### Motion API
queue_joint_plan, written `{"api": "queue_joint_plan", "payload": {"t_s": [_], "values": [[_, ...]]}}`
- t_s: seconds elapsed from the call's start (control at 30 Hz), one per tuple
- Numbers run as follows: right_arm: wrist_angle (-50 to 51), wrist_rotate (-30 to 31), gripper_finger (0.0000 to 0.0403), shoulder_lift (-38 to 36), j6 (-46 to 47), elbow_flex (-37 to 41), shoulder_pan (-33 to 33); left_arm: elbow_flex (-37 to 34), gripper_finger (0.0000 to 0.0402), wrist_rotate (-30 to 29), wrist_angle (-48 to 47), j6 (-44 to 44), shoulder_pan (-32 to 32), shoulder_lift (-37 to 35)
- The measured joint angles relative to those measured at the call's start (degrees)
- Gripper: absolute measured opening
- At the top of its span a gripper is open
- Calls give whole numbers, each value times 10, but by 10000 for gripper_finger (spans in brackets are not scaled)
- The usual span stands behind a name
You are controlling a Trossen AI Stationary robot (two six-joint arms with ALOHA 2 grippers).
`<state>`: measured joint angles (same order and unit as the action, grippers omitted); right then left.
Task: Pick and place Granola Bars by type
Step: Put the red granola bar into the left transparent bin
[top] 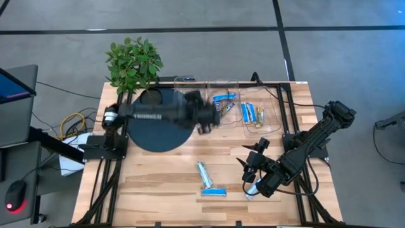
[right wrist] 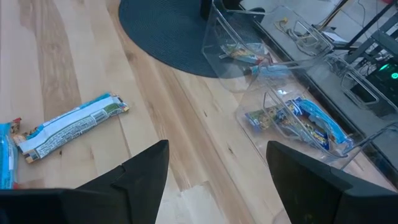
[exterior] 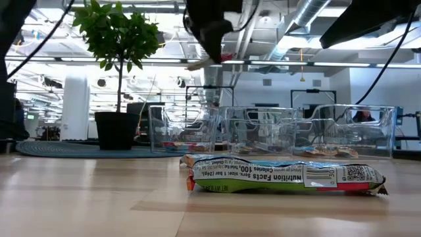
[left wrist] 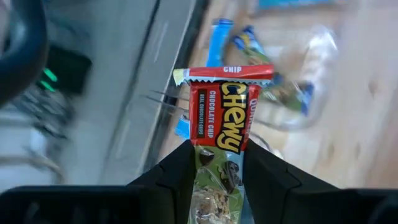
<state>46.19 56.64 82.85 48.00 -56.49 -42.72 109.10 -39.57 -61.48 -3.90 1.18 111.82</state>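
My left gripper (top: pixel 210 119) hangs over the far middle of the table, beside the clear tubs (top: pixel 253 114), and is shut on a red-and-green chocolate-chip granola bar (left wrist: pixel 224 118). In the low view it shows high up (exterior: pixel 207 33). My right gripper (top: pixel 251 157) is open and empty over the table's right half; its wrist view (right wrist: pixel 217 168) shows bare wood between the fingers. A silvery-white bar (top: pixel 204 173) and a blue bar (top: pixel 214 192) lie flat on the table near the front middle. Blue bars (top: pixel 248 113) lie in the tubs. My left gripper pinches the bar's green end (left wrist: pixel 217 168) between its two fingers (left wrist: pixel 180 171), which lie across the bar. The red end (left wrist: pixel 224 73) sticks out ahead of the fingertips. The bar is lifted clear of the table.
A row of three clear tubs (exterior: pixel 276 131) stands along the far side. A potted plant (top: pixel 133 63) stands at the far left on a dark round mat (top: pixel 158 130). Another wrapper (top: pixel 252 189) shows under my right arm. Bare wood lies at the front left.
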Motion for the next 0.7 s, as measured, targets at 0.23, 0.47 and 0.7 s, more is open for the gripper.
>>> {"api": "queue_joint_plan", "payload": {"t_s": [0.23,0.47,0.7], "values": [[0,-12,265,0,0,0,1,2,112,70,36,-60,124,2],[0,-13,265,0,0,0,1,2,112,120,46,-89,190,25],[5,-13,265,0,1,0,1,2,114,144,61,-90,213,63]]}}
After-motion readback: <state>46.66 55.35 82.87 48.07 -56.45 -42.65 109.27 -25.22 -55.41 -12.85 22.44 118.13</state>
